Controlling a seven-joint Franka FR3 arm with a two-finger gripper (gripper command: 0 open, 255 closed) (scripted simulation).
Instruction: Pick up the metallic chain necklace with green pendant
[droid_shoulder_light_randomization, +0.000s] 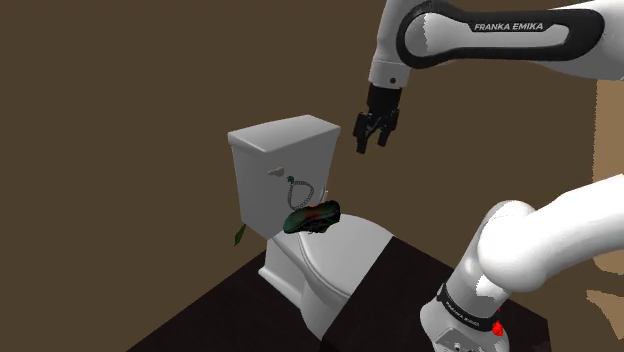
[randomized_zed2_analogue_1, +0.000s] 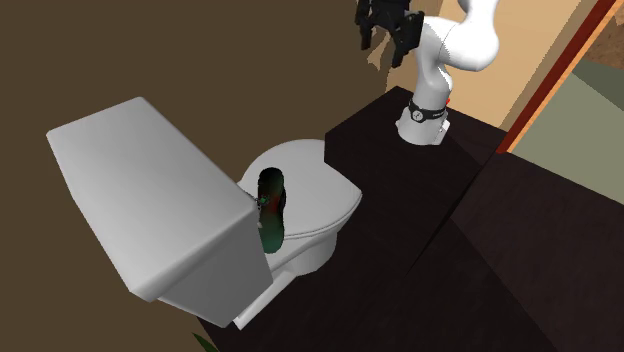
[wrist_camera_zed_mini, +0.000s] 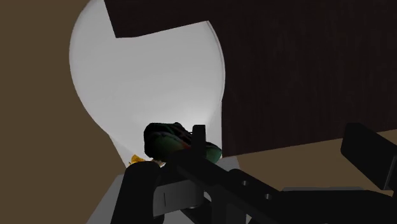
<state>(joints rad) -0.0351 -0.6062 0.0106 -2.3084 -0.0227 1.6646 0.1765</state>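
Jaws open, nothing between them. Gripper (droid_shoulder_light_randomization: 371, 142) hangs high, out in front of the toilet tank (droid_shoulder_light_randomization: 262, 158) toward the stand, well apart from it. Necklace (droid_shoulder_light_randomization: 299, 189) is draped on the tank's front face, its chain loop hanging toward the lid. My read: light, limp, slippery links that will slump and slide, so pinch a bunch of chain or the pendant, not one strand. A dark green-tinged lump (droid_shoulder_light_randomization: 312, 215) sits at the foot of the tank's front on the toilet lid (droid_shoulder_light_randomization: 345, 262), over the chain's lower end; cannot tell if it's the pendant. Lump and tank face crowd the approach. A green leaf (droid_shoulder_light_randomization: 240, 236) sits low beside the tank.
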